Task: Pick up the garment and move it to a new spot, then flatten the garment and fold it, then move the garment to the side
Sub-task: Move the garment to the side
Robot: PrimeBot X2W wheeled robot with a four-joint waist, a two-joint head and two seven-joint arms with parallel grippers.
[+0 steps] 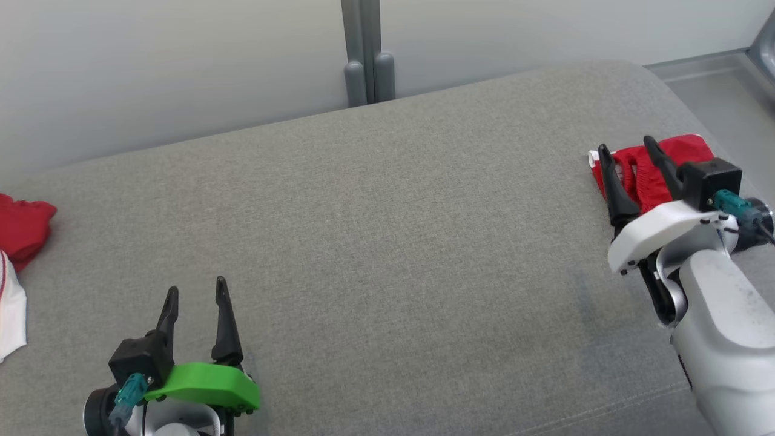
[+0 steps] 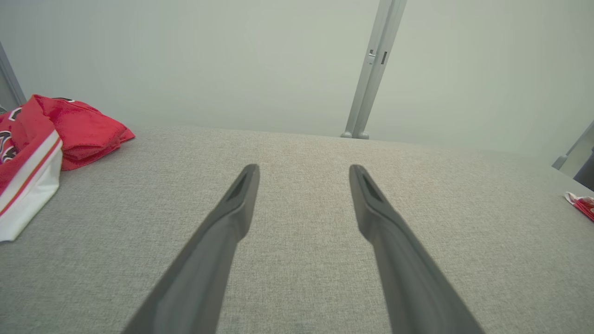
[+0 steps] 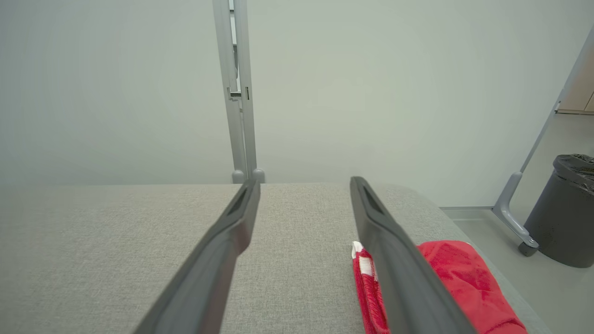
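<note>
Our left gripper (image 1: 197, 284) sits low on the left, its fingers spread apart. Our right gripper (image 1: 625, 143) is stretched further forward on the right, fingers also apart.

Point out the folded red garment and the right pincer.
folded red garment (image 3: 457, 278), right wrist view, on its top surface.
right pincer (image 1: 625, 143), head view, midway between its fingertips.

You have the middle of the surface (image 1: 387, 242) open from near edge to far; a garment (image 1: 693, 148) sits at its right edge, clothes (image 1: 24, 227) at its left.
</note>
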